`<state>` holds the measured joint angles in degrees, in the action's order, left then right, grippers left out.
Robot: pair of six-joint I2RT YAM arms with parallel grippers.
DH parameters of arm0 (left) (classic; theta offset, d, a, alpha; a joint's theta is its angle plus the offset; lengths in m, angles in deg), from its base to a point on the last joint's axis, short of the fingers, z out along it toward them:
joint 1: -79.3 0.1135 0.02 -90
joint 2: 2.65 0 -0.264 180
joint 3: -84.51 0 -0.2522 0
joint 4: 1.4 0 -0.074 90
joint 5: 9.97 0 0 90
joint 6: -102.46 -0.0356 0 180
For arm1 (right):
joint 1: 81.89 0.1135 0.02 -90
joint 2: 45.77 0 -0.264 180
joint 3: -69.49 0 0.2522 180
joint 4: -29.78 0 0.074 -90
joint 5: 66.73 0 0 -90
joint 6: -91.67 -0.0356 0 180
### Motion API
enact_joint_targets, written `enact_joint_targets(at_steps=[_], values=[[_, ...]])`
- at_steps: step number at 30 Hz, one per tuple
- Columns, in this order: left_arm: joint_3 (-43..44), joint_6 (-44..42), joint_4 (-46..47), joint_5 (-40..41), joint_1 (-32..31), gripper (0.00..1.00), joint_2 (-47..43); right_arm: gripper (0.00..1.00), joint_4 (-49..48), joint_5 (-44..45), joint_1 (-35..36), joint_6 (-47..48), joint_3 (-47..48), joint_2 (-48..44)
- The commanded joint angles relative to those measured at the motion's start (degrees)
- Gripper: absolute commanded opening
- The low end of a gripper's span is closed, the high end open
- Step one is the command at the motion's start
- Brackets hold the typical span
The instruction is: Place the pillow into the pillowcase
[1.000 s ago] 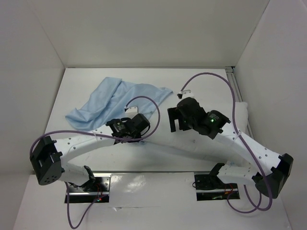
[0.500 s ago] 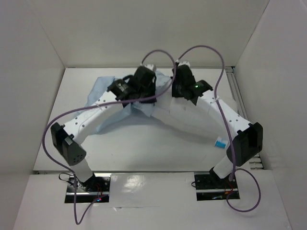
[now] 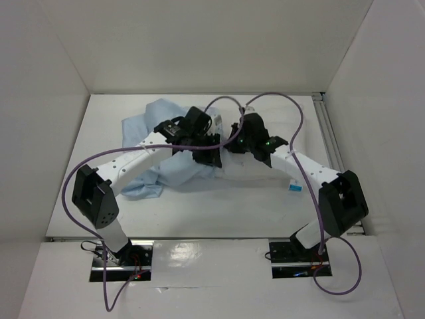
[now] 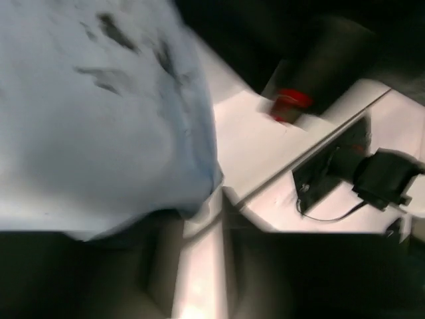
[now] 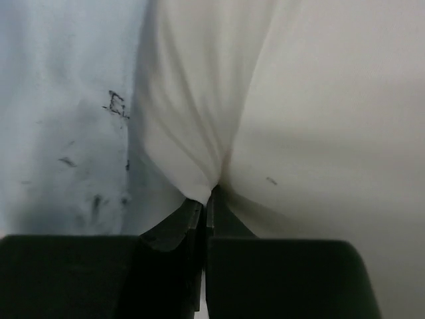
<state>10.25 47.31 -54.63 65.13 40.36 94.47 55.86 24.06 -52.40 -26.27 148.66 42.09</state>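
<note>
Pillowcase (image 3: 149, 156) has bunched up just left of the middle of the table (image 3: 199, 212) in the last second, and the pillow (image 3: 255, 174) now lies against it on the right. My right gripper (image 5: 206, 199), wide a second ago, is clamped on a pinch of pillow. Left gripper (image 4: 202, 219) shows a narrow gap at the pillowcase hem; through the blur I cannot tell if it holds. I judge stuffing can begin

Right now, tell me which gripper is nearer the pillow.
Right. The right gripper pinches the pillow; the left gripper sits just beside it, at the edge of the pillowcase.
</note>
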Motion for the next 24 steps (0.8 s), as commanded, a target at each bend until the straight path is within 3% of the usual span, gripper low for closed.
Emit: enact_joint_targets(at_steps=[1, 3, 4, 6, 7, 8, 10, 12, 14, 17, 20, 24], values=[[-3.7, 1.0, 2.1, -2.7, -0.7, 0.46, -8.0, 0.0, -5.1, -4.2, 2.0, -4.4, -6.9, -6.3], [-0.7, -1.3, -1.9, 1.2, -0.2, 0.81, -8.6, 0.0, -5.6, -5.9, 2.7, -4.9, -9.1, -8.9], [0.8, -1.9, -3.9, 2.5, 0.4, 0.84, -8.6, 0.0, -5.6, -5.9, 2.7, -4.9, -9.2, -9.6], [5.0, -2.7, -8.1, 3.6, 1.9, 0.83, -8.6, 0.0, -2.9, -5.9, 3.7, -3.1, -8.6, -10.9], [6.4, -3.2, -8.9, 4.1, 2.7, 0.68, -8.6, 0.03, -1.3, -5.9, 3.7, -2.2, -6.5, -10.9], [7.7, -3.2, -8.9, 4.1, 3.5, 0.53, -8.6, 0.11, 0.6, -4.6, 3.7, -1.2, -5.0, -10.9], [10.9, -3.2, -9.5, 5.3, 6.4, 0.28, -8.1, 0.45, 6.2, -2.2, 4.3, 1.8, -0.5, -10.9], [13.5, -3.2, -9.5, 7.3, 8.6, 0.31, -4.8, 0.78, 9.6, 4.0, 4.3, 4.3, 2.5, -11.5], [17.2, -3.2, -8.3, 9.3, 9.1, 0.5, 0.1, 0.83, 14.5, 15.4, 4.3, 5.5, 7.2, -12.1], [24.2, -3.2, -7.7, 12.6, 9.1, 0.66, 6.6, 0.93, 19.4, 27.0, 2.1, 6.1, 12.2, -11.6], [32.4, -2.5, -8.6, 17.2, 8.6, 0.69, 14.5, 1.0, 22.0, 30.9, -6.2, 6.9, 14.7, -10.2], [45.9, -1.3, -15.3, 23.8, 7.5, 0.69, 24.8, 1.0, 22.8, 31.5, -16.3, 6.9, 14.1, -7.9]])
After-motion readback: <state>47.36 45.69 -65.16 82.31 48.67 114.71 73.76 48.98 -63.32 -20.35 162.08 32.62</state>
